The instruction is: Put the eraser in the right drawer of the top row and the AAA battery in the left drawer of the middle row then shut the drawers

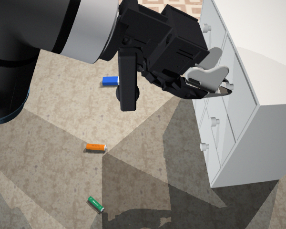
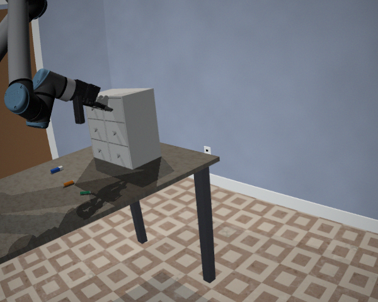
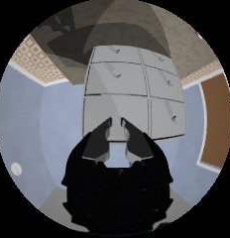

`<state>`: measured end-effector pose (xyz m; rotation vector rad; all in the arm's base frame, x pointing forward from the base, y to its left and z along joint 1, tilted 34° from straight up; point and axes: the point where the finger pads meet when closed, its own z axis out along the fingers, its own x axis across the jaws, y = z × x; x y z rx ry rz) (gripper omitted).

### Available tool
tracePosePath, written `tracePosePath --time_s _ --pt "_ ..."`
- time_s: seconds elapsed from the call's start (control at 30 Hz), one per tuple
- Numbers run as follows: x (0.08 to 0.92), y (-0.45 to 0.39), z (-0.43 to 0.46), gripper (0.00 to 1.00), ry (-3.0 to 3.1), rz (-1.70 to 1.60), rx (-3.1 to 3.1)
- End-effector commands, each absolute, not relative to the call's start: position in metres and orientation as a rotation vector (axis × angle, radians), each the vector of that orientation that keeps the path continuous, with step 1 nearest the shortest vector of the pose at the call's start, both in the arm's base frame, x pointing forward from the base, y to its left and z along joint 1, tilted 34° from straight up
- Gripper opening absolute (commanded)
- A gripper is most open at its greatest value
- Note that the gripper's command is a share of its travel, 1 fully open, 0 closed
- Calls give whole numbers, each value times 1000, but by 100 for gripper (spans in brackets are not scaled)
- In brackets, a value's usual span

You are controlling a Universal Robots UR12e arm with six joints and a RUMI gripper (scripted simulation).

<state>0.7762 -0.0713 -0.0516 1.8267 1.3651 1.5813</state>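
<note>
The white chest (image 1: 259, 145) (image 2: 142, 129) (image 3: 115, 106) stands upright with two columns of three drawers, all flush as far as I can see. My gripper (image 1: 227, 86) (image 2: 111, 109) (image 3: 116, 118) is at the right drawer of the top row. Its fingers are nearly together, one on each side of that drawer's knob (image 1: 230, 86), and look shut on it; the fingertips partly hide it. The blue eraser (image 1: 109, 80) (image 2: 55, 170) with a white end lies on the table, partly behind the gripper's hanging part in the top view. The thin green battery (image 1: 95, 203) (image 2: 85, 192) looks like the AAA one.
A thicker orange battery (image 1: 96, 147) (image 2: 68, 183) lies between the eraser and the green battery. The other drawer knobs stick out, such as the middle row's right knob (image 1: 214, 121) (image 2: 114, 133) below my fingers. The table's edge (image 2: 183, 175) runs beyond the chest's right side.
</note>
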Motion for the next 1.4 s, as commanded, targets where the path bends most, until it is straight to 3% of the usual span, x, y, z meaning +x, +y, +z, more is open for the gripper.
tracePosePath --time_s 0.0,1.37 --pt "778 -72 -50 7 1366 1581 1821" --pt "772 -72 -52 7 1364 1580 1827"
